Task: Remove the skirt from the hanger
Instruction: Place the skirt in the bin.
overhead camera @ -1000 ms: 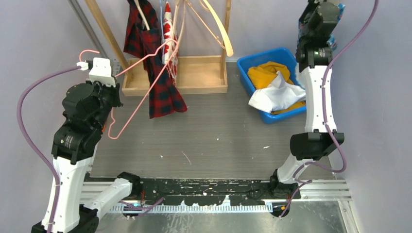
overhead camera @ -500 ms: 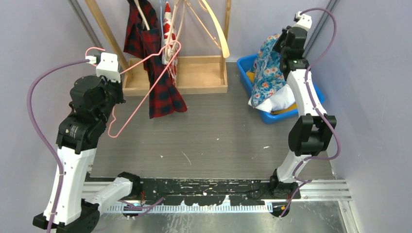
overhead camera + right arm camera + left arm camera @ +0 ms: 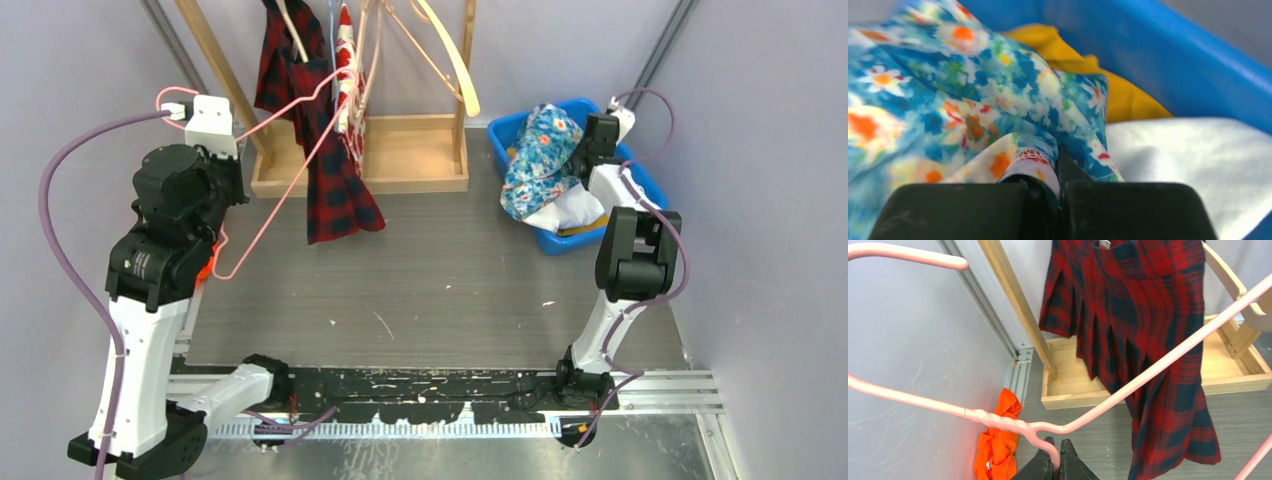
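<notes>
left gripper (image 3: 1057,460): upper left of the top view, far from the bases. Pinched shut on the twisted neck of the pink wire hanger (image 3: 1148,370), and that wire is bare with nothing draped on it.
pink wire hanger: its long axis runs diagonally from the gripper toward the upper middle of the frame. The hook end is by the left gripper.
right gripper (image 3: 1058,172): upper right of the top view. It's clamped on a fold of the blue floral fabric skirt (image 3: 535,160), with the cloth squeezed between the fingers in the wrist view.
blue floral fabric skirt: off the hanger and well apart from it, right across the frame. It's draped over the left side of the blue plastic bin (image 3: 515,120), on top of a white cloth (image 3: 570,212) and a yellow cloth (image 3: 1133,95).
not sure about: whether the skirt's weight sits fully on that pile or partly hangs from the fingers. The wrist view is too close and blurry to call.
what the next move hinges on: the skirt sits right under the right fingers and over the bin, so the right arm is the only one near it. My guess is it just needs to let go. Some cloth spills past the bin's left rim, so it could slide out.
far back: a red plaid pleated skirt (image 3: 335,190) hangs at the rack, beside the hanger's far end.
</notes>
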Controlling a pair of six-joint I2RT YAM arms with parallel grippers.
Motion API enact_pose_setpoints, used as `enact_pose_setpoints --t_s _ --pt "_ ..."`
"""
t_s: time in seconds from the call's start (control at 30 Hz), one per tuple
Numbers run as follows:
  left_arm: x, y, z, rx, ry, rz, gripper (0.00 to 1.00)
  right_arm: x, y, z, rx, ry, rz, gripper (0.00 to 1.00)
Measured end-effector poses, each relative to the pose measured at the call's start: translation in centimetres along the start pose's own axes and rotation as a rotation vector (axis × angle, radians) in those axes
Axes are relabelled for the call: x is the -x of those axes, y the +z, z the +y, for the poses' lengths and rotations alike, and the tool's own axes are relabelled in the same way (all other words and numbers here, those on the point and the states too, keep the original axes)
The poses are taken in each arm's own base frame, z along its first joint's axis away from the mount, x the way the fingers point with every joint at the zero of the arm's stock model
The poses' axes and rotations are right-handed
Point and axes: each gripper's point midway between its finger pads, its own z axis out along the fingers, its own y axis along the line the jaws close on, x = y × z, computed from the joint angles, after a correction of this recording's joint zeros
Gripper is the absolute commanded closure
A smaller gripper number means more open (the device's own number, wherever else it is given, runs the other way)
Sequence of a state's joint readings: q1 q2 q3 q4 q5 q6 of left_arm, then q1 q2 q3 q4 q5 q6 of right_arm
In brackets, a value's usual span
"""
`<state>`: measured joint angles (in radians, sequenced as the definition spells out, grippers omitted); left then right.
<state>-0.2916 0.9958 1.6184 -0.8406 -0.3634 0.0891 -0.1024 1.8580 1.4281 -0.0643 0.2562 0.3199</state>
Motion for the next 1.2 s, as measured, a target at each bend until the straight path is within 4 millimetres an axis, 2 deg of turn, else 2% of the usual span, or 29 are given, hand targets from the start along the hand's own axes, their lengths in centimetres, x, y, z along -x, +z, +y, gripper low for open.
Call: enact_pose_setpoints --t_s 0.13,0.2,0.23,0.27,0.3,0.33,0.47,0.5,0.53,0.57,0.63,0.87,0.97,1.07,1.2 --pt "0.9 -0.2 1.2 0.056 0.008 -0.006 1.0 -5.4 2.2 -3.3 -0.111 0.041 0.158 0.98" --pt "1.5 -0.2 1.8 0.085 0.015 -0.014 1.0 -7.2 2.5 -4.2 -0.145 0.048 0.218 0.86" --pt "1.7 -0.2 2.1 0.098 0.02 -0.014 1.0 -7.8 2.6 -4.4 -0.155 0.05 0.239 0.74" --pt "1.7 -0.2 2.2 0.109 0.023 -0.013 1.0 -8.2 2.5 -4.5 -0.159 0.05 0.254 0.63" --pt "1.8 -0.1 2.4 0.119 0.029 -0.009 1.0 -8.4 2.3 -4.5 -0.16 0.053 0.262 0.46" --pt "1.8 0.1 2.4 0.123 0.032 -0.006 1.0 -8.4 2.2 -4.5 -0.158 0.048 0.265 0.35" --pt "2.1 1.0 2.2 0.128 0.027 0.004 1.0 -7.0 1.3 -4.2 -0.131 0.025 0.247 0.32" --pt "2.2 1.3 2.1 0.128 0.021 0.007 1.0 -6.3 0.7 -4.0 -0.117 0.023 0.232 0.29" --pt "2.2 1.5 2.0 0.131 0.019 0.011 1.0 -5.5 0.1 -3.7 -0.101 0.021 0.217 0.18" --pt "2.2 1.7 2.0 0.133 0.018 0.015 1.0 -4.3 -0.9 -3.2 -0.075 0.022 0.19 0.13" --pt "2.0 2.1 1.9 0.14 0.017 0.026 1.0 -1.5 -2.9 -2.1 -0.015 0.034 0.118 0.14" --pt "2.3 2.3 2.8 0.196 0.024 0.03 1.0 14.6 -14.3 3.5 0.307 0.102 -0.354 0.16" --pt "3.2 1.7 4.0 0.249 0.016 0.008 1.0 19.3 -17.8 5.0 0.388 0.124 -0.494 0.16" --pt "4.0 0.9 5.3 0.314 0.016 -0.022 1.0 21.1 -18.9 5.7 0.427 0.131 -0.55 0.17" --pt "4.1 -0.7 7.6 0.424 0.068 -0.033 1.0 21.1 -17.9 6.3 0.447 0.139 -0.547 0.18"
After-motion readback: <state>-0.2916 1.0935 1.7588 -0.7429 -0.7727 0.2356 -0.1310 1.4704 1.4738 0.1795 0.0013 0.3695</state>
